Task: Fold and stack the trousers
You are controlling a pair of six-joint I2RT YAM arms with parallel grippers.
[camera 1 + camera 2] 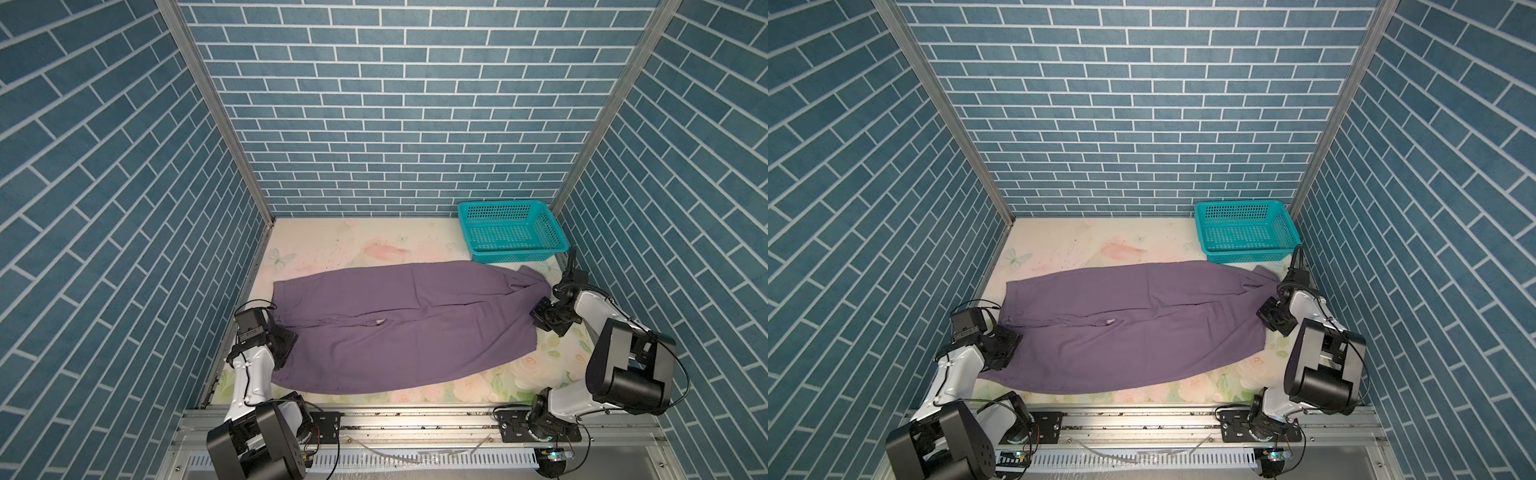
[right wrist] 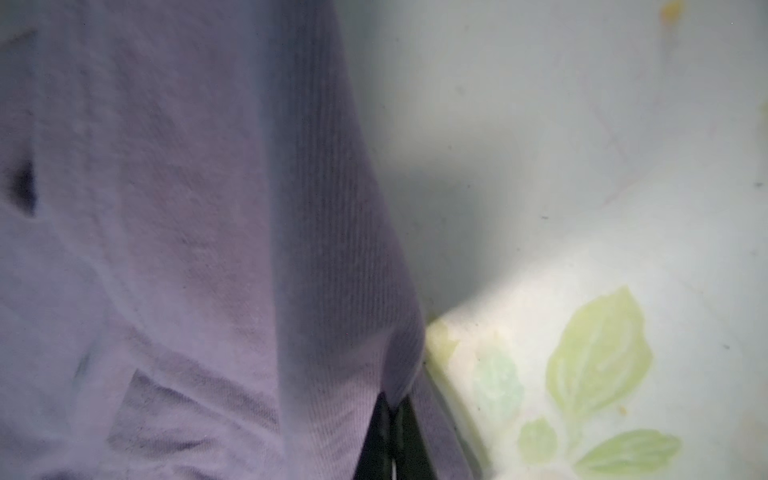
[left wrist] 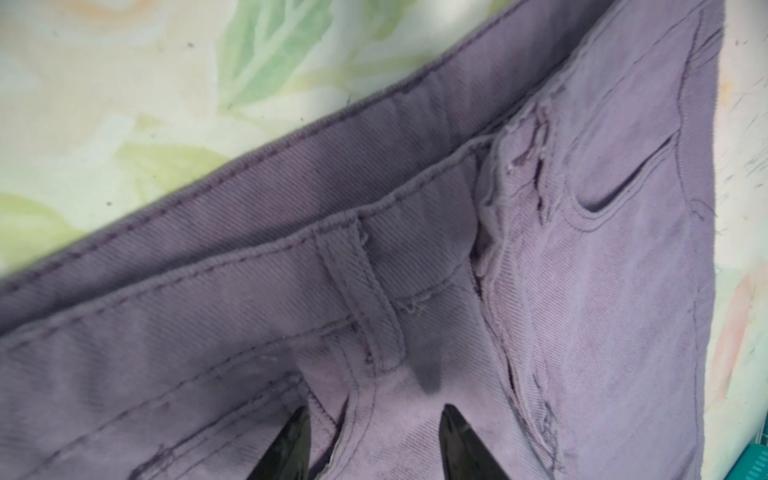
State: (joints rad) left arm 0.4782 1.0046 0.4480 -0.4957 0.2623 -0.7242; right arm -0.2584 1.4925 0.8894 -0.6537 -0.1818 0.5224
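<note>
Blue brick-look walls box in a floral table. Purple trousers lie spread across nearly its whole width in both top views. The waistband is by the left arm and the leg ends by the right arm. Their far edge is near a teal basket in the back right corner. Over the waistband, beside a belt loop, the left tool has its jaws apart. At a leg end, the right tool is closed, pinching a fold of fabric.
</note>
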